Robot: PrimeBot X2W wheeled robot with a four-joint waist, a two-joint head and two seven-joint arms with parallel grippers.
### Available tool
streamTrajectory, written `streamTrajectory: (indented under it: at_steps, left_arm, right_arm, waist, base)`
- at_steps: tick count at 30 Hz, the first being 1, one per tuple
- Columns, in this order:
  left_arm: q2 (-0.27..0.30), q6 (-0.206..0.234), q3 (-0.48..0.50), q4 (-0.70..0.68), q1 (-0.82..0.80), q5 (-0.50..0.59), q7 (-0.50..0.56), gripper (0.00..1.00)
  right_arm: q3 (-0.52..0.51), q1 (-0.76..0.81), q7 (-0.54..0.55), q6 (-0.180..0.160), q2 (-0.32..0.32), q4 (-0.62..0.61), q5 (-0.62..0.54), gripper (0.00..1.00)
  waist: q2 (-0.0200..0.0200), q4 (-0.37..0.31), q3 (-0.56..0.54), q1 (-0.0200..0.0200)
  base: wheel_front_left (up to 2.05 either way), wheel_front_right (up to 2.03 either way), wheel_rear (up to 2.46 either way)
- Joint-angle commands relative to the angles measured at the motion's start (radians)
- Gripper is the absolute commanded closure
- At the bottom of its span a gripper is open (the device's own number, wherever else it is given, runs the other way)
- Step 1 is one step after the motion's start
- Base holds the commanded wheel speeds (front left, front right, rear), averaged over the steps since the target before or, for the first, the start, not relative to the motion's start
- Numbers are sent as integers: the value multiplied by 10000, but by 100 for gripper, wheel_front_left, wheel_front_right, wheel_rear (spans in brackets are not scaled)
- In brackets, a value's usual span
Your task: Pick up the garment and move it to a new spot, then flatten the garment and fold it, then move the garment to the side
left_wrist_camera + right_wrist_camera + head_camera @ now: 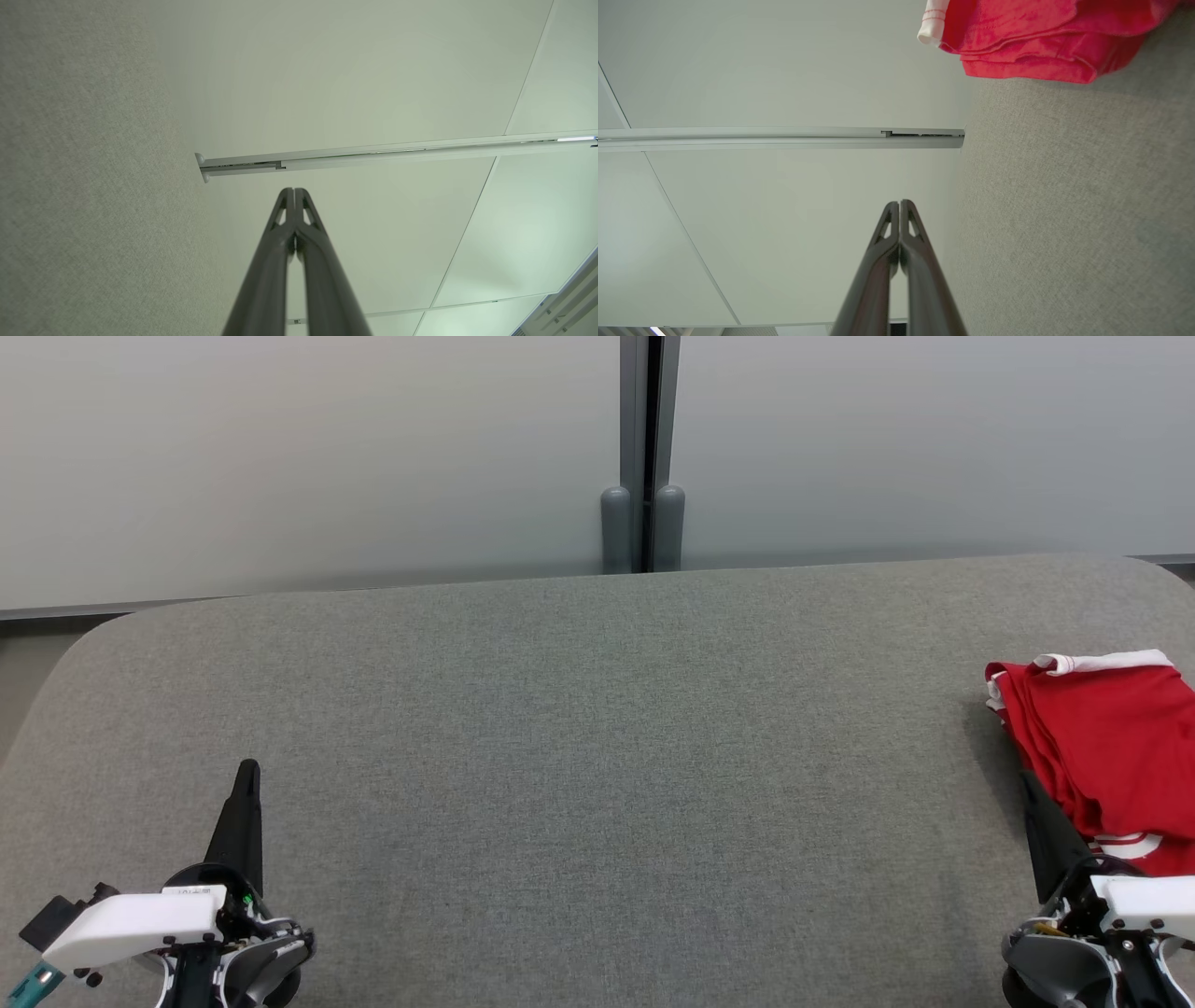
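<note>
Red garment point(1111, 747) with white trim, folded in a heap, far right of head frame on grey fabric counter point(579, 728); upper right in right wrist frame point(1031, 42)

Left pincer point(247, 782) lower left, fingers pressed together, nothing held; same in wrist frame point(294, 192)

Right pincer point(1027, 784) lower right, fully closed point(900, 204), empty, just beside garment's left edge
</note>
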Motion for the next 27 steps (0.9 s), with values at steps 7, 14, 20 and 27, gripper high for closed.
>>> streamTrajectory:
  at_steps: [7, 14, 20, 27]
  left_arm:
    - [52, -48, 41, -34, -121, -14, 35, 100]
    - [52, -48, 41, -34, -121, -13, 35, 100]
    - [52, -48, 41, -35, -121, -13, 35, 100]
    - [52, -48, 40, -35, -121, -14, 34, 100]
  right_arm:
    - [-16, -88, 42, 4, -37, -23, 18, 100]
    - [-14, -88, 41, 4, -37, -24, 20, 100]
    - [-13, -88, 40, 4, -37, -24, 21, 100]
    - [-11, -88, 38, 4, -37, -24, 21, 100]
  waist:
    - [-1, 0, 0, 0]
    - [-1, 0, 0, 0]
    - [-1, 0, 0, 0]
    - [-1, 0, 0, 0]
  base:
    - [0, 0, 0]
    - [0, 0, 0]
    - [0, 0, 0]
    - [0, 0, 0]
